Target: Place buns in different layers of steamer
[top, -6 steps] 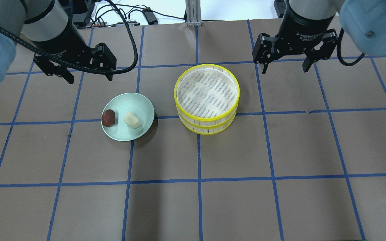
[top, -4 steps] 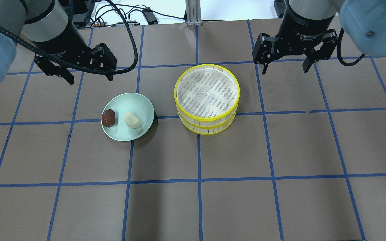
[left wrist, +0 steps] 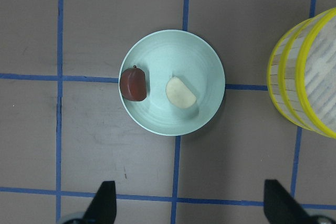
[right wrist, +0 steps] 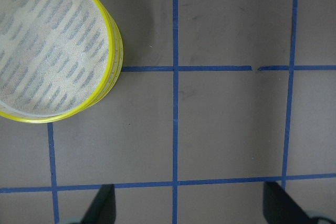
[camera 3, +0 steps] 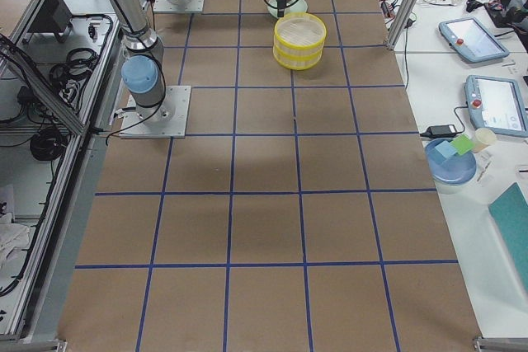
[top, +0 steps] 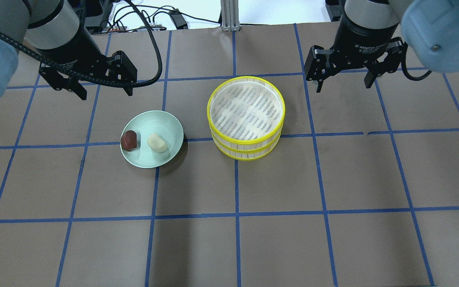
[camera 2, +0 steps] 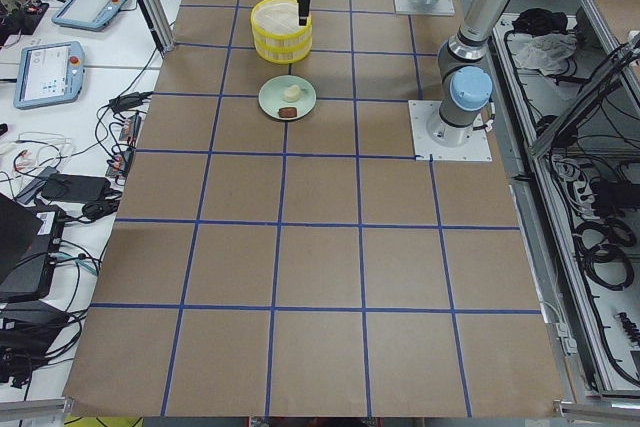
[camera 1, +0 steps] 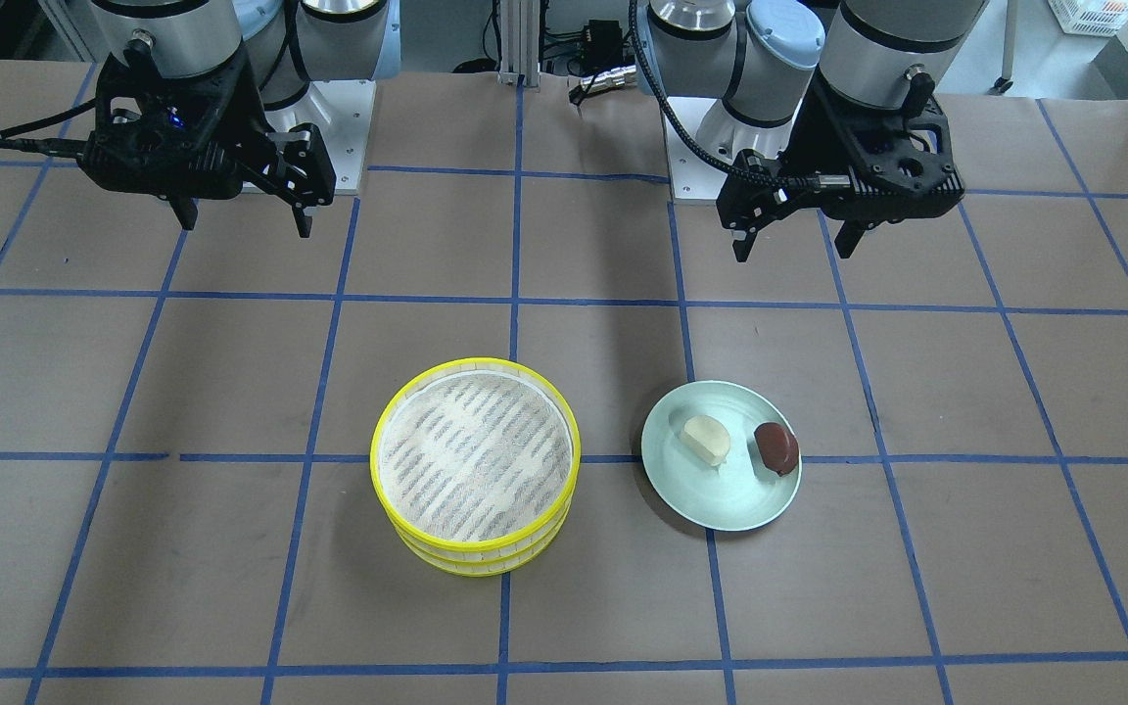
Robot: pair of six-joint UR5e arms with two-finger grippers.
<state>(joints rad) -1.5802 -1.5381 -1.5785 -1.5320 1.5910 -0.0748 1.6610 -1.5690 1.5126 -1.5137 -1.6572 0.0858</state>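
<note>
Buns: a small cream-white round bun [top: 157,142] and a small dark red-brown bun [top: 128,140] are lying side by side, not touching, on a pale green round plate [top: 167,121], left of the middle in the overhead view.
Steamer: two round yellow-rimmed mesh trays are sitting stacked just right of the plate, the top tray [top: 246,141] on the bottom tray [top: 246,158].
Left side: the left tool [top: 106,94] is hanging at the upper left, fingers spread wide.
Right side: the right tool [top: 344,87] is hanging at the upper right, fingers spread wide.
Under it all: the brown worktop [top: 293,179] with blue lines.

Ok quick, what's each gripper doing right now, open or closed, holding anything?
Left gripper: open, holding nothing.
Right gripper: open, holding nothing.
</note>
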